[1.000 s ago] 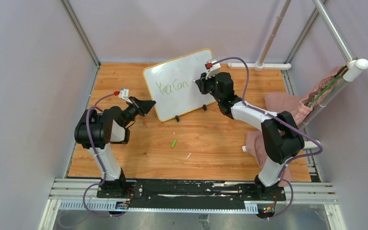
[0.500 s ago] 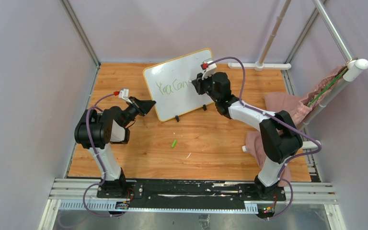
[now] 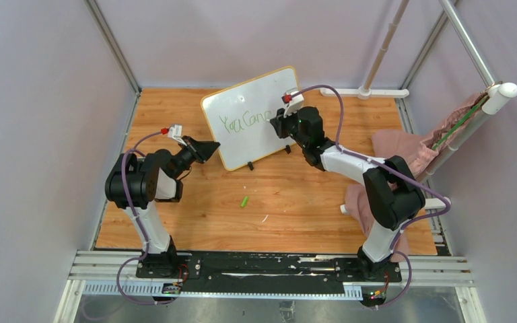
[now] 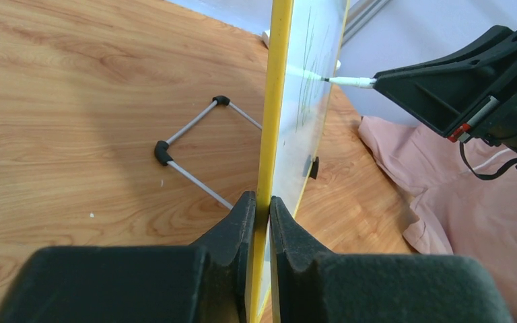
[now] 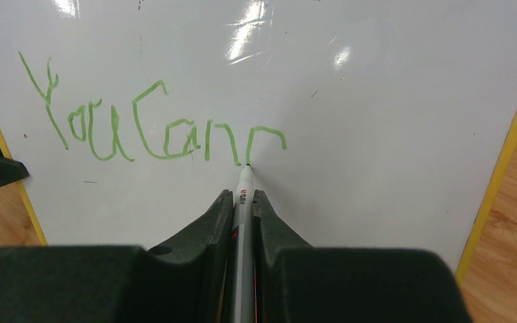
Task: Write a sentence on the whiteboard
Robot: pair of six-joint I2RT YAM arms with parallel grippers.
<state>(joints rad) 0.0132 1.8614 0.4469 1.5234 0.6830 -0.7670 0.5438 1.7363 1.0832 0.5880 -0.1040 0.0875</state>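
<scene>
- The right gripper [image 5: 242,196], at the bottom centre of the right wrist view, has its black jaws pinched narrowly around a slim white marker pen [image 5: 244,180]. The barrel runs straight out between them.
- The pen's tip touches a rectangular glossy whiteboard [image 5: 390,87] with a thin yellow-orange rim. It rests at the foot of a green stroke near the middle of the frame.
- A thin green handwritten sentence [image 5: 151,131] runs leftward from the tip into the upper left of the frame. It reads roughly "You Can", with an extra arch-shaped stroke just right of the tip.
- The left gripper [image 4: 258,202], at the bottom centre of the left wrist view, is clamped on the board's yellow edge, which rises straight up the frame between its jaws.
- A thin grey wire stand [image 4: 192,145] sits behind the board, which stands on edge.
- The board's face lies directly ahead of the right jaws, and the pen's long axis points into it.
- Blank white surface lies to the right of the writing and below it. The next letters most likely go there, written by the right arm while the left steadies the board.
- In the overhead view the board stands at the upper centre of a light brown wooden table [image 3: 296,195].
- A small green piece [image 3: 244,201], perhaps the pen's cap, lies well apart near the centre.
- A crumpled pink cloth [image 3: 394,145] lies at the right.
</scene>
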